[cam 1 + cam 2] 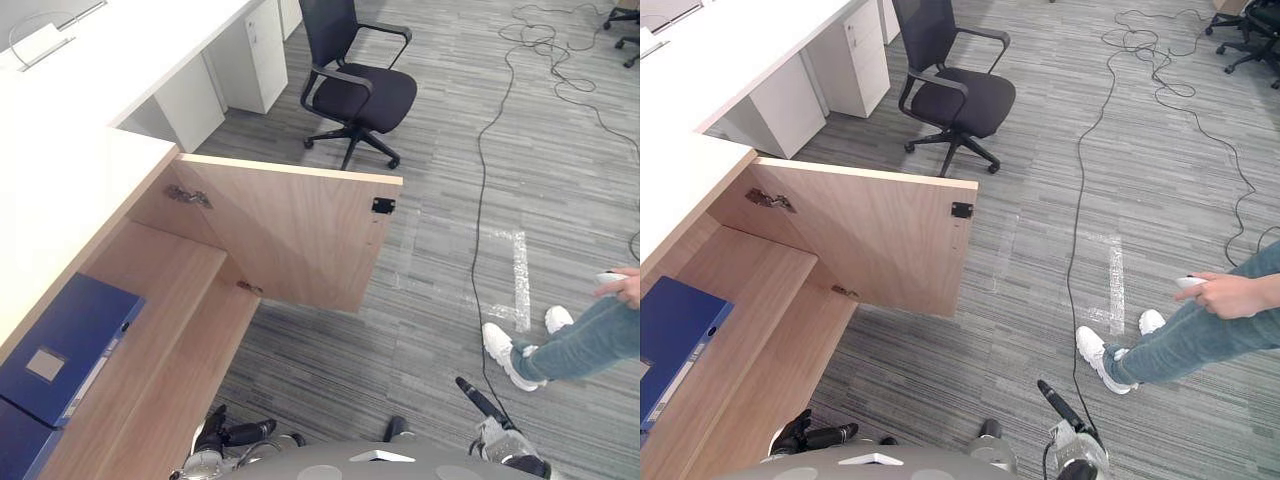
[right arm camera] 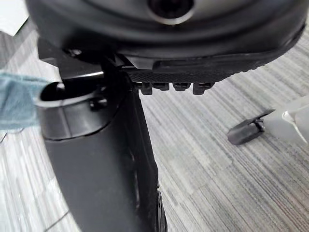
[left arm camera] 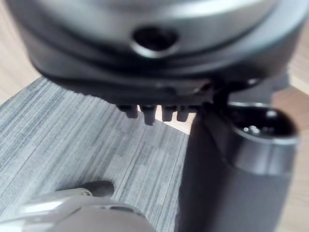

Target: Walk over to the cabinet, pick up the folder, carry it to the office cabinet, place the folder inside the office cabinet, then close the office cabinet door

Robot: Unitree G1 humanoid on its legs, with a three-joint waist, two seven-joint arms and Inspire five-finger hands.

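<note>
Left hand (image 1: 228,433) and right hand (image 1: 478,397) hang uncurled, empty, beside the cabinet (image 1: 170,300); folder (image 1: 70,340) lies inside it, so I judge its door (image 1: 290,235) comes next.

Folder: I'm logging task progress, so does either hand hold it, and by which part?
Neither: the folder lies on the cabinet shelf; the left hand and right hand hang open, empty.

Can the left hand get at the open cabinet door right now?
Probably yes: the left hand hangs low near the cabinet door, with only carpet between them, though it must rise.
</note>
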